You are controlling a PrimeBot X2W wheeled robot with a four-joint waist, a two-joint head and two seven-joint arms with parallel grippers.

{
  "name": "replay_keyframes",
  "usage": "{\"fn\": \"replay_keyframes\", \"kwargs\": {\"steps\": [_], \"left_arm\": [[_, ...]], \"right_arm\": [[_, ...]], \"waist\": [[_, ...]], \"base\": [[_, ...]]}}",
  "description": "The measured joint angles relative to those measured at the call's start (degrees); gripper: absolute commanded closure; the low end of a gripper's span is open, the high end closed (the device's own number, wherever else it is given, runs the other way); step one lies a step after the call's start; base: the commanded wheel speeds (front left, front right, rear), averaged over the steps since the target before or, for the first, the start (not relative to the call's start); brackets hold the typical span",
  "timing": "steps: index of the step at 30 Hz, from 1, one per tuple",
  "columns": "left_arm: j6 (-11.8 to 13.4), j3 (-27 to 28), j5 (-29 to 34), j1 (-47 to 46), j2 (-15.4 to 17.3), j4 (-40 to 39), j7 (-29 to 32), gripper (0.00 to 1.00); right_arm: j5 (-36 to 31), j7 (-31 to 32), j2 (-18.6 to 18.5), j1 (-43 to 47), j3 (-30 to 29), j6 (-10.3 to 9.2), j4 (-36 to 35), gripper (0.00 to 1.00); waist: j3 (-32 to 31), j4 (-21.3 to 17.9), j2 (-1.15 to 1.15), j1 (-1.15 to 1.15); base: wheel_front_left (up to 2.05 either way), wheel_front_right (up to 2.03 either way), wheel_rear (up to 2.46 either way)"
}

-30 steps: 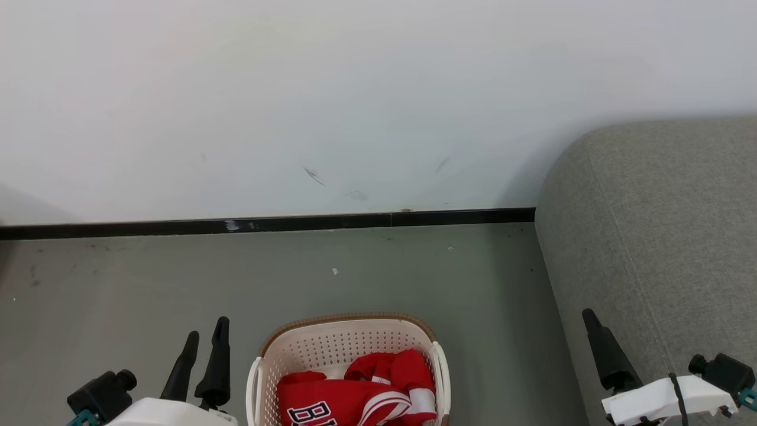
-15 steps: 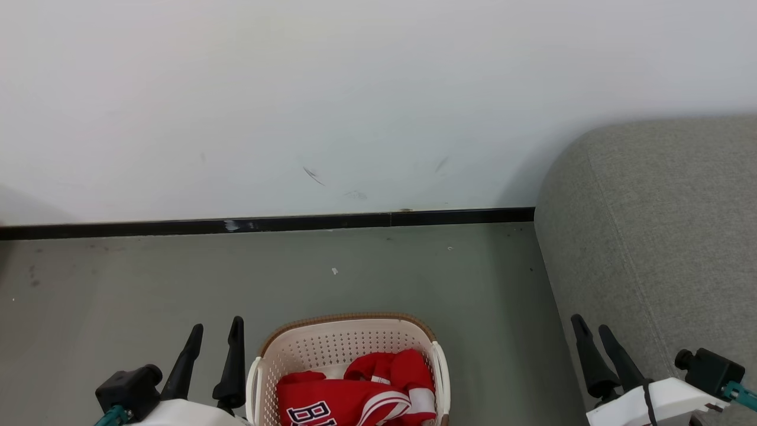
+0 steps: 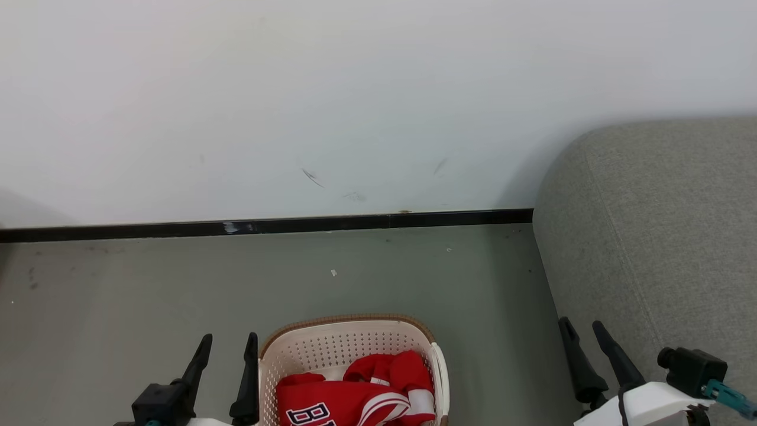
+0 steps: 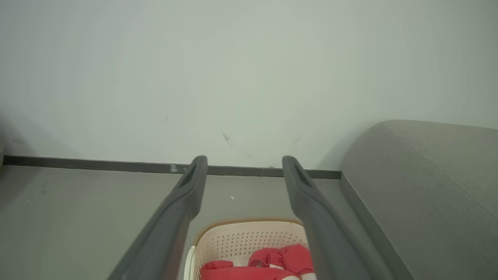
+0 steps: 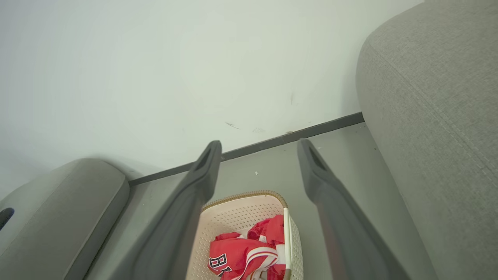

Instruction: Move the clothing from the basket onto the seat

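White wall [image 3: 355, 89] behind the basket, grey floor [image 3: 148, 284] under it. Big grey fabric seat [image 3: 662, 225] to the right of the basket, apart from it by a strip of floor, stitched seam along its top, nothing on the part in view. Right wrist view: another grey padded piece [image 5: 58, 206] left of the basket, can't tell what it is. Black baseboard [image 3: 295, 225] along the wall foot, well behind the basket.

Basket [image 3: 349, 346]: cream, perforated, brown rim, white side handles, on the floor at bottom centre, near edge cut off. Clothing [image 3: 355, 396] lies crumpled inside it, red with white bands and thin stripes. Dark white-edged lettering starts with "B", rest hidden or cut off.

Left gripper [image 3: 230, 337] just left of the basket, jaws spread, empty. Right gripper [image 3: 580, 323] to the basket's right, by the seat's edge, jaws spread, empty. Neither touches the basket.

Dark scuffs [image 3: 312, 176] on the wall behind the basket. Small white speck [image 3: 334, 273] on the floor behind the basket.
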Motion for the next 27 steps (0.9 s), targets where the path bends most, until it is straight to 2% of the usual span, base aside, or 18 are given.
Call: {"fn": "replay_keyframes", "kwargs": {"steps": [13,27], "left_arm": [[3.07,-1.11,9.45,0.62,0.1,1.1,-2.75,0.0],[4.02,-0.92,8.47,0.99,0.09,2.58,-2.78,0.0]], "right_arm": [[-10.26,-2.04,0.33,0.94,0.54,0.0,-0.45,0.0],[-10.84,-2.33,0.38,1.26,0.46,0.0,-0.35,0.0]], "waist": [[-0.46,0.05,0.0,-0.01],[-1.07,0.04,0.0,-0.01]], "base": [[0.0,0.0,0.0],[0.0,0.0,0.0]]}}
